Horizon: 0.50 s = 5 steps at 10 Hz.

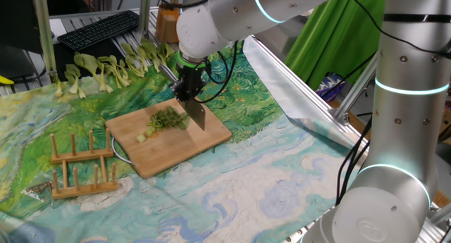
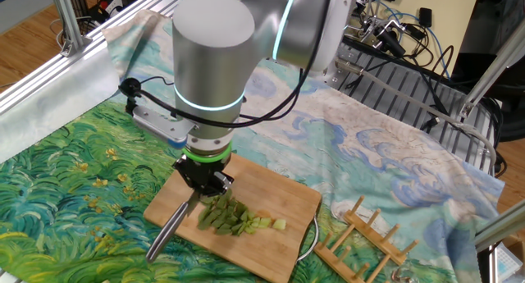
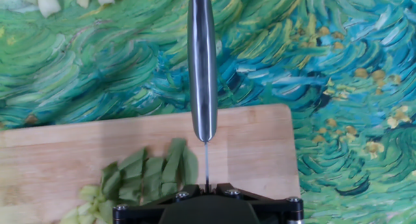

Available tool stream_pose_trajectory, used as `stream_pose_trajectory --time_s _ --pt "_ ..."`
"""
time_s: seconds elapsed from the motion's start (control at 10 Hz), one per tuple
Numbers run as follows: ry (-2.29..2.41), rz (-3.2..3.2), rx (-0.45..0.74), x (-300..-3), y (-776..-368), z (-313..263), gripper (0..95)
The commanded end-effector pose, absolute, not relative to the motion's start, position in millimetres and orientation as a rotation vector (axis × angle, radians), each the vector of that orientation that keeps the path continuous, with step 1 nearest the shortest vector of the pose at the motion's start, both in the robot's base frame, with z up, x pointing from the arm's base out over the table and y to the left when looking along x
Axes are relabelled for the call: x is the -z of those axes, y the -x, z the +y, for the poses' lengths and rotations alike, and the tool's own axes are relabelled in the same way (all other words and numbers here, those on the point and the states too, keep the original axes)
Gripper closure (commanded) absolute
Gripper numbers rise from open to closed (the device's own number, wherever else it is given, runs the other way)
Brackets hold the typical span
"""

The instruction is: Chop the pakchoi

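Note:
The pakchoi lies as short cut green pieces on a wooden cutting board. My gripper is shut on a steel knife and holds it blade-down at the board, just beside the leafy end of the pieces. In the other fixed view the gripper stands over the pieces and the knife handle sticks out past the board's edge. In the hand view the knife runs straight ahead, with the pieces to its left on the board.
A row of whole uncut pakchoi lies at the back left of the painted cloth. A wooden rack stands left of the board, right of it in the other fixed view. A keyboard is behind.

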<state>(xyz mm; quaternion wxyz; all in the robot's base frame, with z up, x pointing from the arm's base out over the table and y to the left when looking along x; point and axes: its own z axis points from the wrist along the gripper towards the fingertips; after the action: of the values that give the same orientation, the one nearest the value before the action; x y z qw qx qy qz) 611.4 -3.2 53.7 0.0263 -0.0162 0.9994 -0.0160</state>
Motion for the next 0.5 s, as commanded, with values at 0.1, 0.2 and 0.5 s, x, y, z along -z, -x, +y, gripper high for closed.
stream_pose_trajectory --time_s 0.1,0.2,0.5 --pt "0.049 3.083 0.043 -53 -610 -4 95.0" --pt "0.045 3.074 0.042 -50 -610 -3 95.0" --pt "0.052 3.042 0.011 -31 -612 1 95.0"
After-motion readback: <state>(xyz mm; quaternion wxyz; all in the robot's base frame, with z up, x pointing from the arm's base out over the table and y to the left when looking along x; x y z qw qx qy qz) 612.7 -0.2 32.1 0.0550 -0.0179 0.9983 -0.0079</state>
